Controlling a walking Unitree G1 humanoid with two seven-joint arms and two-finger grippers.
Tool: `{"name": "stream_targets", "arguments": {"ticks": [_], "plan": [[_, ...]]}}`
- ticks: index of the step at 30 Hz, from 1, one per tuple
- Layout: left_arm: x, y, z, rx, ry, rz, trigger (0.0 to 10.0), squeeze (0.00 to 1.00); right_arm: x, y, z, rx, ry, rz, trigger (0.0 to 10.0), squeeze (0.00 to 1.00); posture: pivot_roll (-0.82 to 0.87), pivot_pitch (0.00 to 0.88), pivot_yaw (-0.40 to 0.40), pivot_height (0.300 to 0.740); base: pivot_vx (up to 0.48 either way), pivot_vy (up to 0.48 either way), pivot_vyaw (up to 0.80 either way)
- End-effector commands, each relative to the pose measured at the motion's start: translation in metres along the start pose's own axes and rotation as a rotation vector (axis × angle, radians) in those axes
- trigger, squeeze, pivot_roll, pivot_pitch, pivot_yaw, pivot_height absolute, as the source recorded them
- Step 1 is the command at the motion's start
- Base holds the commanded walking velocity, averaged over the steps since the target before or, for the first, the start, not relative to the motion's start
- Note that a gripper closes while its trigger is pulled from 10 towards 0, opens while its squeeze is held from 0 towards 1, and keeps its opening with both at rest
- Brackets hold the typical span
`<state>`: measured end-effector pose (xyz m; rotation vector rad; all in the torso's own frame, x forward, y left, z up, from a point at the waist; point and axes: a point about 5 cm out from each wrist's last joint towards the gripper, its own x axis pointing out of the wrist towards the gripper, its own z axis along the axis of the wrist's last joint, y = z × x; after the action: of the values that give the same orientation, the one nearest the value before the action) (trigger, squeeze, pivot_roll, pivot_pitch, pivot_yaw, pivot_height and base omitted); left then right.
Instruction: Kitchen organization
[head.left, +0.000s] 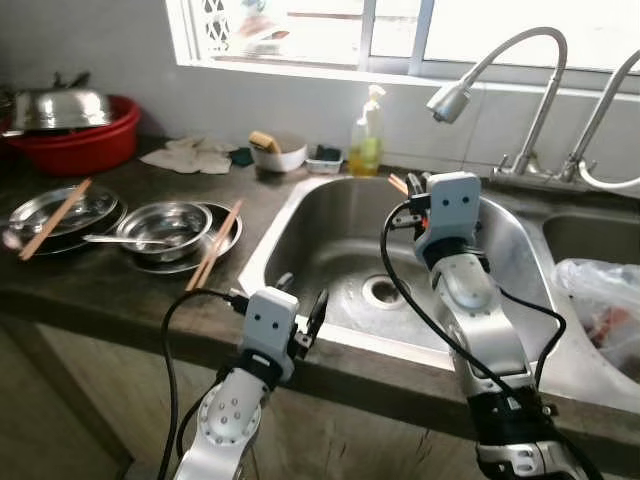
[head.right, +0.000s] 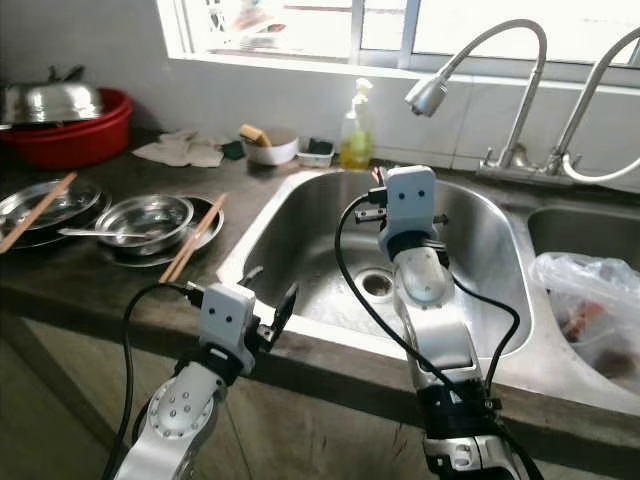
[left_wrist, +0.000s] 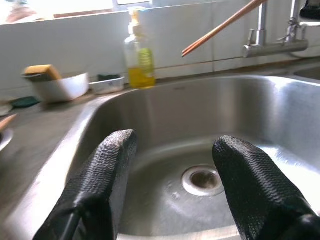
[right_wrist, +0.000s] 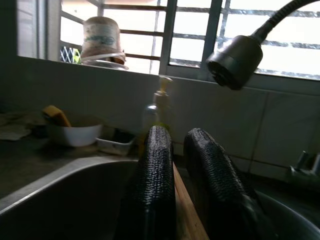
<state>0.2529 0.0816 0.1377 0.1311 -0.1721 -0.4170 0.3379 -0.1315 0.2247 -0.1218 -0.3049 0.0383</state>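
The right pincer (head.left: 414, 189) is raised over the sink (head.left: 340, 250), its fingers (right_wrist: 152, 170) clamped on a pair of chopsticks (right_wrist: 186, 210). The sticks run lengthwise between the fingers and poke out past the tips toward the back wall, their ends showing near the soap bottle (head.left: 366, 135); in the left wrist view they cross high above the basin (left_wrist: 222, 25).

The left pincer (head.left: 303, 312) hangs low at the sink's near rim, fingers (left_wrist: 107, 170) apart and empty, pointing at the drain (left_wrist: 202, 179).

More chopsticks (head.left: 216, 243) lie on the surface well to the left pincer's left, beside the steel bowl (head.left: 165, 225), long axis running from the front edge toward the wall. Another stick (head.left: 55, 218) lies on the plate (head.left: 60, 208) farther left. The left arm is clearly nearer to both; I judge it would fetch them, turning its fingers across that axis.
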Motion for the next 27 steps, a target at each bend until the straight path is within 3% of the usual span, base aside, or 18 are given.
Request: {"name": "stream_targets", "arguments": {"ticks": [1,7,13,24,25,26,27], "plan": [[0.003,-0.007,0.007,0.0,-0.022,-0.019,10.0,0.0,0.001,-0.009,-0.006,-0.015,0.047,-0.01,10.0,0.0,0.03,0.0,-0.047,0.74,0.345,0.0,0.0],[0.004,-0.013,0.009,-0.013,-0.025,-0.034,10.0,0.0,0.0,-0.008,-0.019,-0.041,0.119,0.006,10.0,0.0,0.04,0.0,-0.051,0.74,0.0,0.0,0.0],[-0.004,-0.017,0.002,-0.035,0.004,-0.044,10.0,0.0,-0.001,-0.014,-0.043,-0.127,0.282,0.008,10.0,0.0,0.04,0.0,-0.056,0.74,0.0,0.0,0.0],[-0.007,-0.018,0.002,-0.039,0.015,-0.039,10.0,0.0,-0.004,-0.021,-0.07,-0.14,0.443,0.013,10.0,0.0,0.04,0.0,-0.065,0.74,0.0,0.0,0.0],[-0.007,-0.018,0.002,-0.04,0.014,-0.039,10.0,0.0,-0.004,-0.022,-0.072,-0.153,0.458,0.013,10.0,0.12,0.05,0.0,-0.066,0.74,0.0,0.0,0.0],[-0.007,-0.019,0.003,-0.042,0.013,-0.038,10.0,0.0,-0.005,-0.023,-0.074,-0.159,0.472,0.011,10.0,0.96,0.04,0.0,-0.069,0.74,0.0,0.0,0.0],[-0.007,-0.019,0.003,-0.042,0.013,-0.038,10.0,0.0,-0.005,-0.023,-0.074,-0.159,0.472,0.011,10.0,0.96,0.04,0.0,-0.069,0.74,0.0,0.0,0.0]]}}
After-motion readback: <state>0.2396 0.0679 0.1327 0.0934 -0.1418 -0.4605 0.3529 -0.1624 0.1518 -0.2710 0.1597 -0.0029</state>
